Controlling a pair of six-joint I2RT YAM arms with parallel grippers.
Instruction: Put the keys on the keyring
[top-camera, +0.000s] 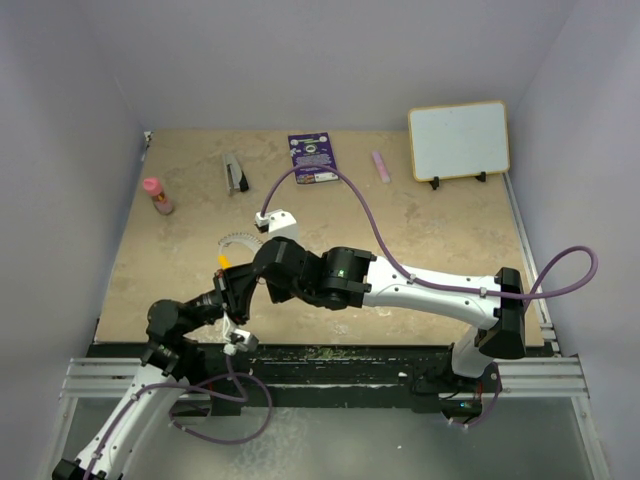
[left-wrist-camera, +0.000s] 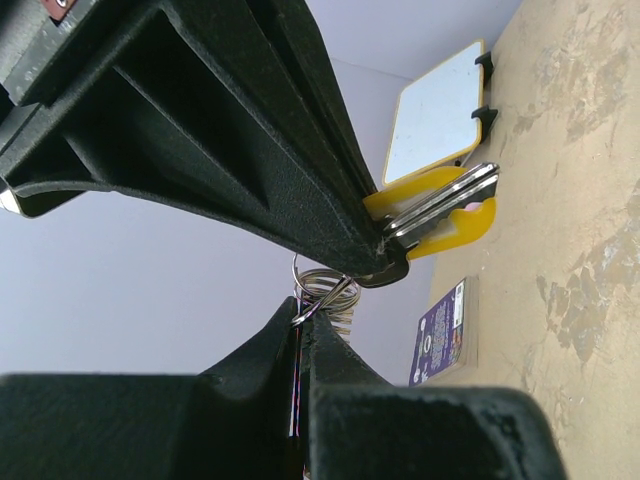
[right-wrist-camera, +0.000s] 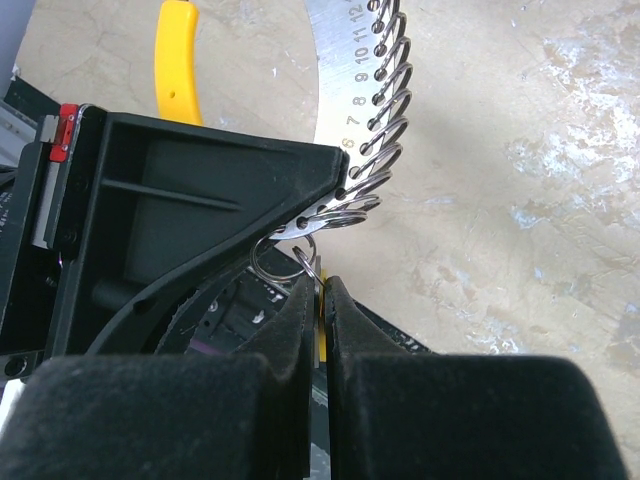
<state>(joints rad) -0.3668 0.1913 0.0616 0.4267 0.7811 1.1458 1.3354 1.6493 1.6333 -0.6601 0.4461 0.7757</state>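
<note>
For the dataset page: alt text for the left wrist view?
The shut left gripper pinches the wire loops of the keyring at bottom centre; above it the right gripper clamps the keys, silvery with a yellow head. Beyond: beige table, small whiteboard, purple card.

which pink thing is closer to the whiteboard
The pale pink stick, lying flat just left of the whiteboard; the pink-capped bottle stands upright at the far left.

keys (left-wrist-camera: 440, 208): yellow heads, silvery blades. keyring (left-wrist-camera: 322, 288): silvery. table (top-camera: 450, 240): beige, mottled. card (top-camera: 314, 160) at far edge: purple, perhaps white print.
</note>
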